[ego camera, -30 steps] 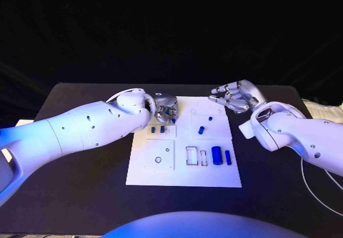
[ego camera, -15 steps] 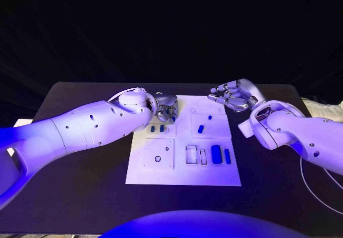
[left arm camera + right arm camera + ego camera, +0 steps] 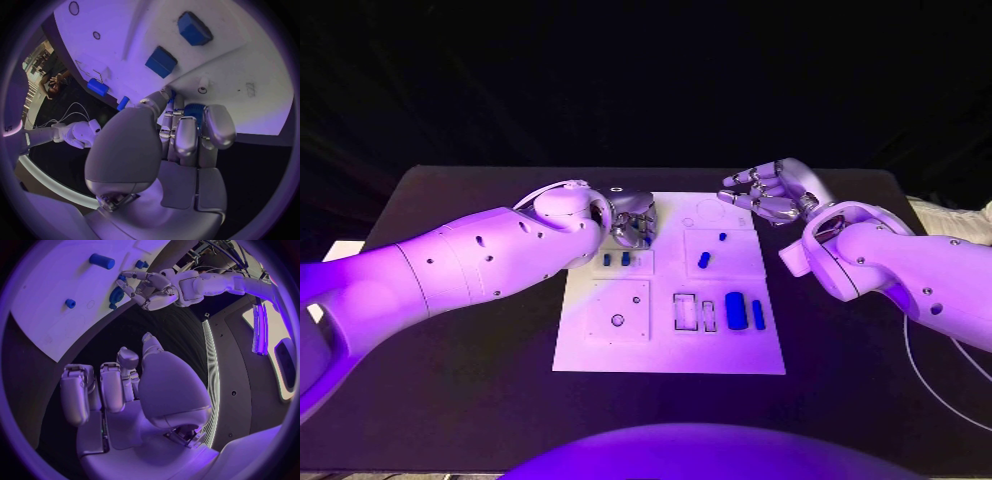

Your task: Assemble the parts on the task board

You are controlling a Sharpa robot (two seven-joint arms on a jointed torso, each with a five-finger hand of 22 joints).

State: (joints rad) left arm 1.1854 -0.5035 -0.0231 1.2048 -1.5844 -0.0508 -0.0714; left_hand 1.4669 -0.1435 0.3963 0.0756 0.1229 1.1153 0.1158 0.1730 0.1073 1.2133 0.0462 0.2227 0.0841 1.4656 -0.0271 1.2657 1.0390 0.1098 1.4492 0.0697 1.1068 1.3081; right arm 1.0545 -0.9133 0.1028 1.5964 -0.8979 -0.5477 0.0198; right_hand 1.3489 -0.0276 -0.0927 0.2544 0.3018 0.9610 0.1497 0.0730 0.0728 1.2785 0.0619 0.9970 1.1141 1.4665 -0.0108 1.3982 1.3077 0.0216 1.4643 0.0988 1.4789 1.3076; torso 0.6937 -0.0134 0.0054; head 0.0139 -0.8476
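Observation:
The white task board [image 3: 668,350] lies mid-table. My left hand [image 3: 633,218] hovers over its far left part, fingers curled round a blue part [image 3: 194,111], which also shows in the right wrist view [image 3: 117,295]. Two small blue blocks [image 3: 616,259] lie just below that hand, seen closer as blue blocks [image 3: 161,61]. A blue peg [image 3: 705,261] lies mid-board. A thick blue cylinder [image 3: 736,308] and a thin blue bar [image 3: 759,315] lie lower right. My right hand [image 3: 766,193] hangs by the board's far right corner, fingers curled in, holding nothing [image 3: 106,390].
The board carries a square panel [image 3: 619,312] with two round holes and two narrow rectangular slots [image 3: 687,312]. Bare black table [image 3: 444,330] surrounds the board on all sides. A white cable [image 3: 935,370] trails past the table's right edge.

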